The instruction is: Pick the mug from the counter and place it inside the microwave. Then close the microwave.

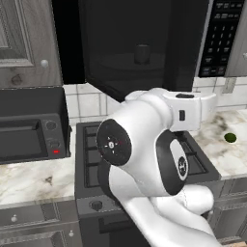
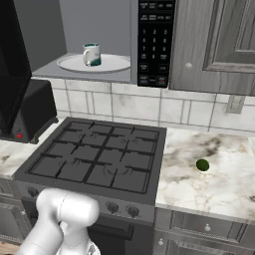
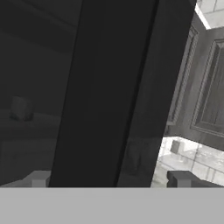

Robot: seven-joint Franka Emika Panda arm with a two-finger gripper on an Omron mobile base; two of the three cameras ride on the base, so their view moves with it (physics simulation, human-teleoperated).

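Jaws stand fully apart and empty, both tips flanking the edge of the open microwave door (image 3: 109, 87) directly ahead, its long axis upright, the mug (image 2: 91, 54) already inside on the plate (image 2: 115, 63).

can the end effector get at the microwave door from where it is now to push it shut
Probably yes. In the hand view the open end effector faces the dark microwave door close up, with nothing between them. The mug already sits on the plate inside, clear of the door's swing.
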